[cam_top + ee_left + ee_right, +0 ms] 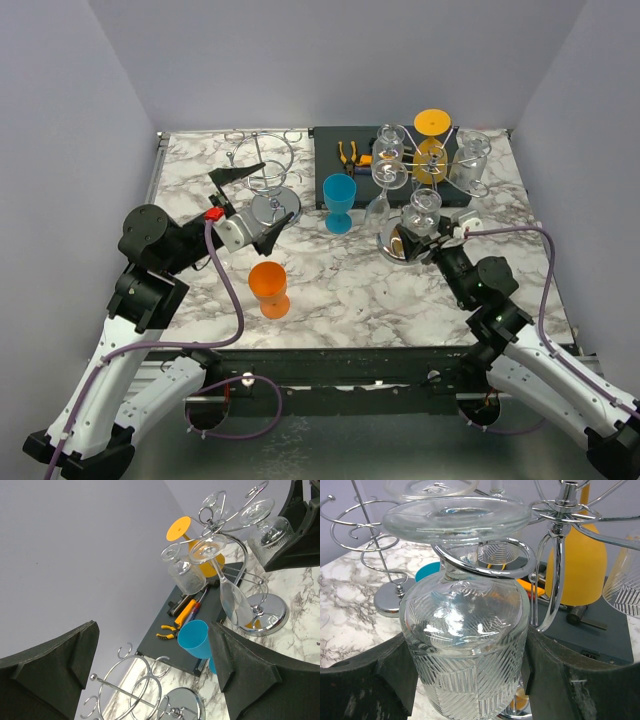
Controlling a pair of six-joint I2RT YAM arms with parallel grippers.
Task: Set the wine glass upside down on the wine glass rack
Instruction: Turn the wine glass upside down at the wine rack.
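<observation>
Clamped by its bowl in the right gripper [467, 660], the upturned wine glass [465, 630] has its stem inside the ring of the wine glass rack [565, 502], foot just above it. Lowering and release seem to remain. Left gripper [255, 208] gapes, empty.

White on lower links, black at round joints of left arm [150, 235] and right arm [495, 278]; strung with purple cables [238, 305]; tipped with dark wedge-shaped pincer fingers [55, 665].

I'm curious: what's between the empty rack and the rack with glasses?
A blue cup stands upright between the empty rack and the rack with glasses, clearest in the top view.
</observation>
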